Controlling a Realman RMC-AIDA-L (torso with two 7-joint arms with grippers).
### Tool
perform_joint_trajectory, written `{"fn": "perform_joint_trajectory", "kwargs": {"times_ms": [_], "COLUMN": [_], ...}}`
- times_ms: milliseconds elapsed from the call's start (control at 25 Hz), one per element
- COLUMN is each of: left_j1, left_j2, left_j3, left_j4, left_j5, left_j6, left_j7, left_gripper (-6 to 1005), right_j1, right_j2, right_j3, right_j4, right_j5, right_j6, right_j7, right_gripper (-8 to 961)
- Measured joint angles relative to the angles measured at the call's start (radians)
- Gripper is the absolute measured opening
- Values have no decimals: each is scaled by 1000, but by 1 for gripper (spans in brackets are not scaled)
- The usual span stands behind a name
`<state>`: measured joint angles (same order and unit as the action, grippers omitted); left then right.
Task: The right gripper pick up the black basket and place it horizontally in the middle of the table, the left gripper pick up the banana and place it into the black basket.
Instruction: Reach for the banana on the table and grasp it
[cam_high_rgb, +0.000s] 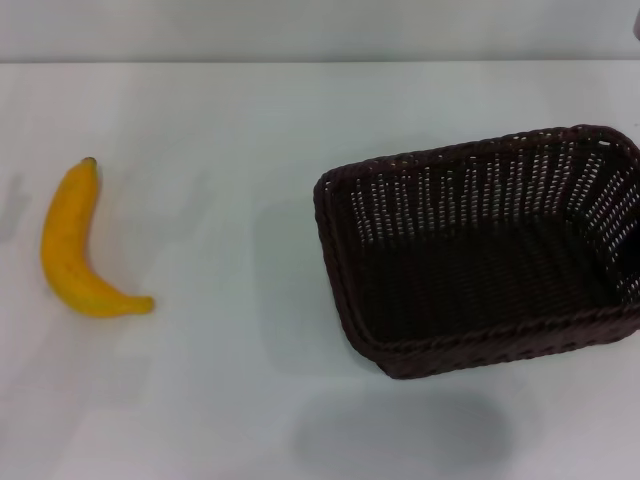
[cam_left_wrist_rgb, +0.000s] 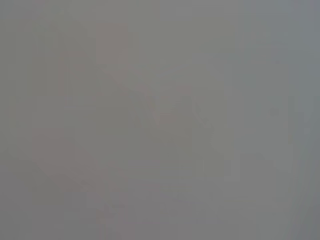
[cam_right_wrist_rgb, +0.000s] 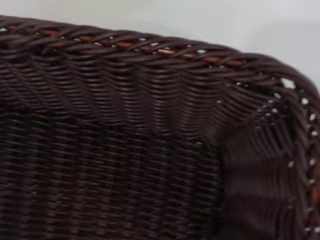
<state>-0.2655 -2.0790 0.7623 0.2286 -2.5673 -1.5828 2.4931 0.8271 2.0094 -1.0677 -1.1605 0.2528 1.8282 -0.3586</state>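
The black basket (cam_high_rgb: 480, 250) is a large dark woven wicker basket standing upright and empty on the right of the white table (cam_high_rgb: 220, 380), its right end running off the view's edge. The right wrist view looks closely down into it, showing its braided rim (cam_right_wrist_rgb: 150, 47) and an inner corner. The banana (cam_high_rgb: 72, 245) is yellow-orange with a dark tip and lies on the table at the far left, well apart from the basket. Neither gripper shows in any view. The left wrist view shows only a blank grey surface.
A soft shadow (cam_high_rgb: 400, 430) lies on the table in front of the basket. The table's far edge (cam_high_rgb: 300, 60) meets a pale wall. Open tabletop lies between the banana and the basket.
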Motion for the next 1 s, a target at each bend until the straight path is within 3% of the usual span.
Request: {"fn": "perform_joint_trajectory", "kwargs": {"times_ms": [200,520,760,1000], "left_j1": [-2,-7,-6,10], "left_j2": [0,2,2,3], "left_j3": [0,0,0,4], "left_j4": [0,8,9,10], "left_j5": [-2,-2,-2,4], "left_j6": [1,2,-1,-3], "left_j7": [0,0,0,-32], "left_gripper": [842,841,841,840], "right_j1": [-11,-53,-90,-129], "right_j2": [1,-9,-50,-119], "right_j3": [10,38,88,143], "right_j4": [-1,-29,-93,-128], "right_j5": [79,155,212,393], "right_j6": [24,38,46,68], "right_j7": [20,11,3,-21], "right_gripper": [681,680,679,679]}}
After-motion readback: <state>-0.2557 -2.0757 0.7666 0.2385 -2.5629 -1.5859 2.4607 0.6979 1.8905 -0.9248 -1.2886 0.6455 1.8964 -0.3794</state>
